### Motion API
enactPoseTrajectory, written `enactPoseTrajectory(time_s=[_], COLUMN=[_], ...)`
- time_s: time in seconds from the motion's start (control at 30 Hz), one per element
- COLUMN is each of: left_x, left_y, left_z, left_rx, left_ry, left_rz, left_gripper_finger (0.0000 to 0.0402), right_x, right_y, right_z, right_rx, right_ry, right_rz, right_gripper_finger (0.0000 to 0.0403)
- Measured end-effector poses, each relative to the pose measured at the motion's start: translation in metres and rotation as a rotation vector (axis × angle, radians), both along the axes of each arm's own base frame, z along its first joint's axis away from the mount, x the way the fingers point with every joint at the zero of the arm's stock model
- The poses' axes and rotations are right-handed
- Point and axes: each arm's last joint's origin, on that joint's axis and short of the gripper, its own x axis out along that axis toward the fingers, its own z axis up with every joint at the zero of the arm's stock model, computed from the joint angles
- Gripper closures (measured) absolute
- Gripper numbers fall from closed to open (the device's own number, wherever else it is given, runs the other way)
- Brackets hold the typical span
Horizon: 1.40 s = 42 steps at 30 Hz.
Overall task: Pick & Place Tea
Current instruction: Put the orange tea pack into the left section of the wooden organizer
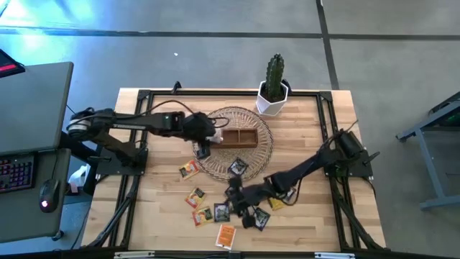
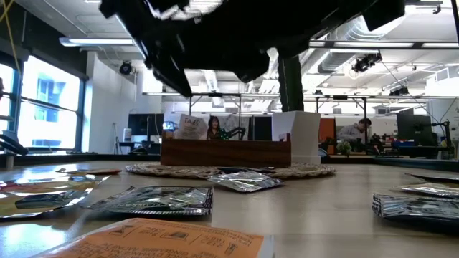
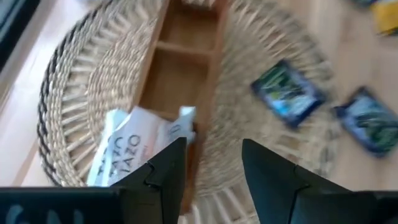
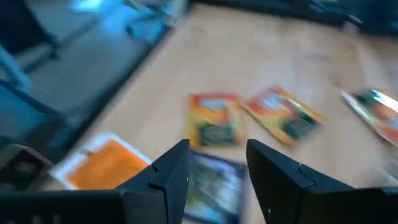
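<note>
Table (image 1: 316, 216) | left fingers (image 3: 168, 168) apart, empty | right fingers (image 4: 177, 171) apart, empty

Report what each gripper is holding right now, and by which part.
Nothing is held. The left gripper is open over the wooden box, with a white tea packet sticking up out of it. The right gripper is open above loose packets on the table.

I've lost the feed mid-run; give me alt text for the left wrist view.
The open left gripper hovers over a wooden compartment box sitting on a round wicker mat, with a white tea packet sticking up out of the box's near compartment. Two dark blue-green tea packets lie beyond, one on the mat's edge, one on the table.
</note>
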Motion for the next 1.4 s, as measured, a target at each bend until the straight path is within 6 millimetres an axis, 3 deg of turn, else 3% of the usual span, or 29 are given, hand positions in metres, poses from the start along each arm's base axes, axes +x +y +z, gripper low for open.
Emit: enactPoseTrajectory(time_s=[0.2,0.4,0.73,1.07,1.2,1.4], left_x=[-0.016,-0.025,-0.032,-0.041,-0.044,-0.044], left_y=[-0.023,-0.046,-0.087,-0.112,-0.116,-0.115], left_z=[0.025,0.035,0.034,0.032,0.031,0.031], left_rx=[-0.025,-0.067,-0.123,-0.116,-0.087,-0.103], left_ry=[-0.097,-0.134,-0.126,-0.110,-0.097,-0.094], left_rz=[-0.038,-0.016,-0.076,-0.088,-0.089,-0.063], left_gripper_finger=[0.0248,0.0248,0.0248,0.0248,0.0248,0.0248], right_x=[0.001,0.024,0.063,0.068,0.067,0.069], right_y=[0.031,0.052,0.071,0.065,0.061,0.048], right_z=[-0.004,0.007,-0.030,-0.056,-0.059,-0.048], right_rx=[-0.001,-0.032,-0.123,-0.210,-0.225,-0.213], right_ry=[0.005,0.092,0.323,0.376,0.404,0.420], right_rz=[0.120,0.207,0.317,0.339,0.345,0.327], right_gripper_finger=[0.0244,0.0244,0.0230,0.0202,0.0241,0.0354])
